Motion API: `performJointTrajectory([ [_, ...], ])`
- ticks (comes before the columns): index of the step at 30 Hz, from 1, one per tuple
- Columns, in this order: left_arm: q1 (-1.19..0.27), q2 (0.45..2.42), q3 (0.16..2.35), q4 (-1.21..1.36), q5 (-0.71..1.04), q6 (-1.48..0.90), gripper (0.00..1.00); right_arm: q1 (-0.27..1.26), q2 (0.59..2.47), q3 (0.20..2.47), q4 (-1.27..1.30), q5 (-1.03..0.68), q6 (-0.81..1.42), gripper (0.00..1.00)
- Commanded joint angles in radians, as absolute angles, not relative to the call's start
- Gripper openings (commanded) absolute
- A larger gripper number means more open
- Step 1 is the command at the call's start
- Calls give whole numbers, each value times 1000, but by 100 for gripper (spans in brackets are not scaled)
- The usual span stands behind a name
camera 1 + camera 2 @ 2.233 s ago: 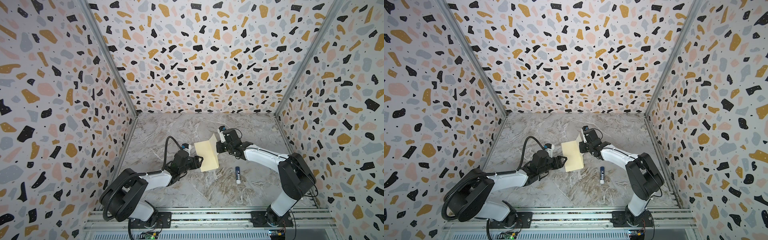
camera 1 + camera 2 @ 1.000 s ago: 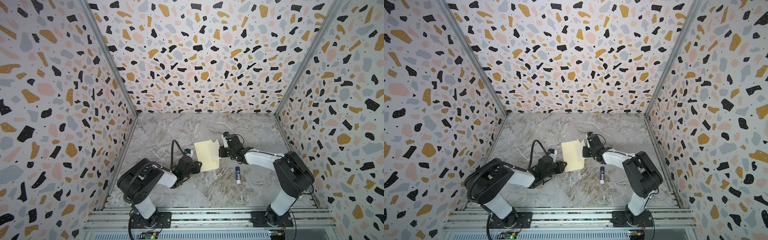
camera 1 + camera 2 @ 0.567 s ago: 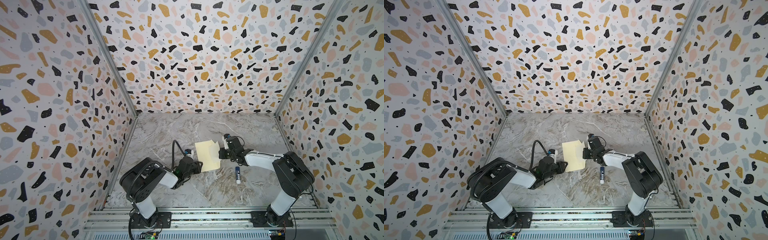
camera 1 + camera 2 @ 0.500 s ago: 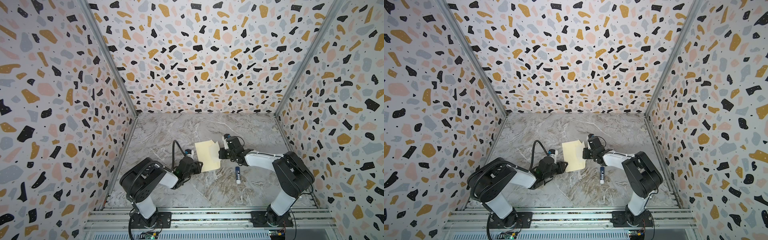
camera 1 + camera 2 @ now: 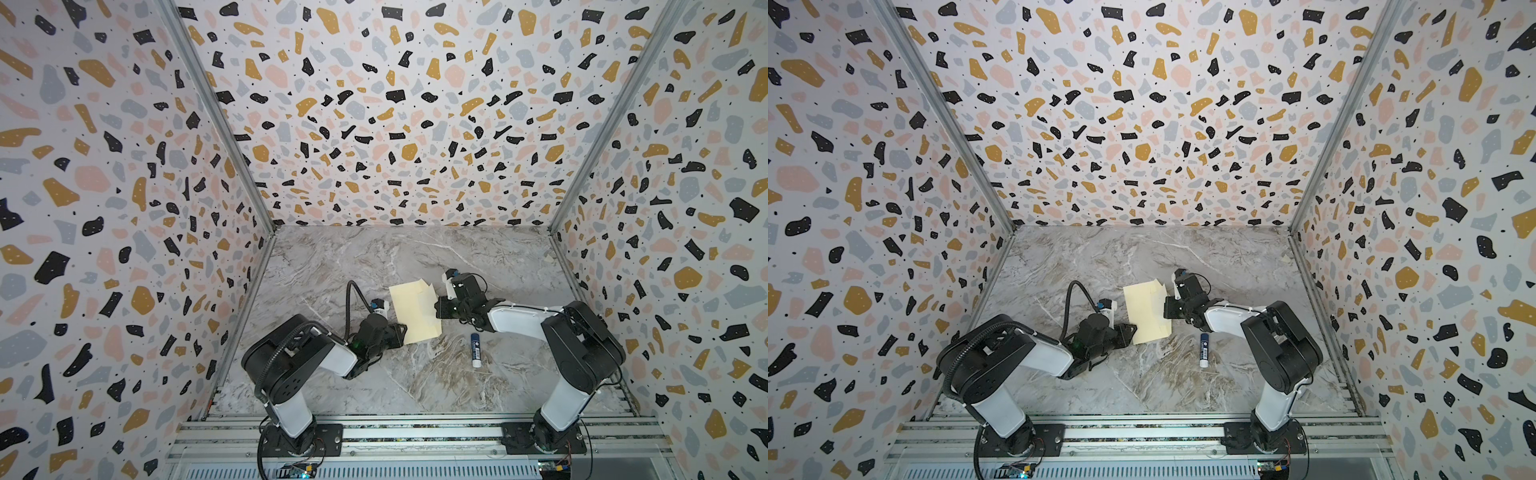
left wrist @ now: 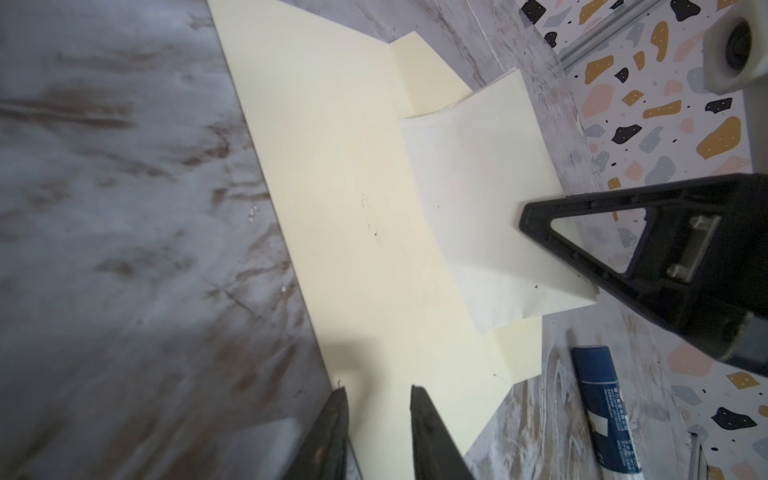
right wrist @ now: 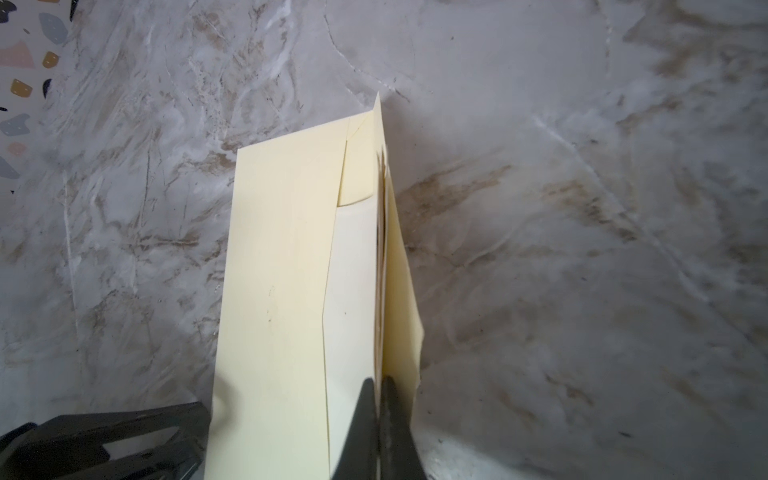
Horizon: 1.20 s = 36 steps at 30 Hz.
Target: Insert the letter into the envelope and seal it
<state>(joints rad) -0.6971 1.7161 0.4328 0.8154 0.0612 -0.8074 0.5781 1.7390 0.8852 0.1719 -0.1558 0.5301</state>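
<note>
The left gripper (image 6: 376,395) hovers at the near left corner of the envelope (image 5: 415,316), jaws slightly parted and gripping nothing. The envelope lies flat mid-table. What looks like the letter (image 6: 478,187) juts from its right side, with the right gripper (image 7: 379,382) clamped on it. It's light, floppy paper, I'd guess, and best pinched gently at an edge.

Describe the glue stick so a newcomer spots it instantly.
On the marble tabletop, find the pale yellow envelope between the left arm and right arm. Right of its near corner, apart from it, lies the glue stick. It is the only small blue-and-white tube; its neighbours are flat paper and robot arms.
</note>
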Motion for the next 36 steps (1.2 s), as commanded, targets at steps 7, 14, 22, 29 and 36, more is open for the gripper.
performJointTrajectory([
  [7, -706, 1748, 459, 773, 53, -784, 29, 583, 1767, 914, 159, -197, 476, 0],
  [14, -706, 1754, 468, 760, 55, -776, 29, 586, 1790, 931, 157, -221, 460, 0],
  [22, -706, 1761, 472, 755, 58, -770, 29, 593, 1813, 946, 164, -236, 465, 0],
  [29, -706, 1762, 474, 755, 60, -769, 30, 596, 1825, 944, 183, -253, 493, 0],
  [36, -706, 1769, 482, 753, 63, -770, 30, 603, 1835, 942, 197, -267, 518, 0],
])
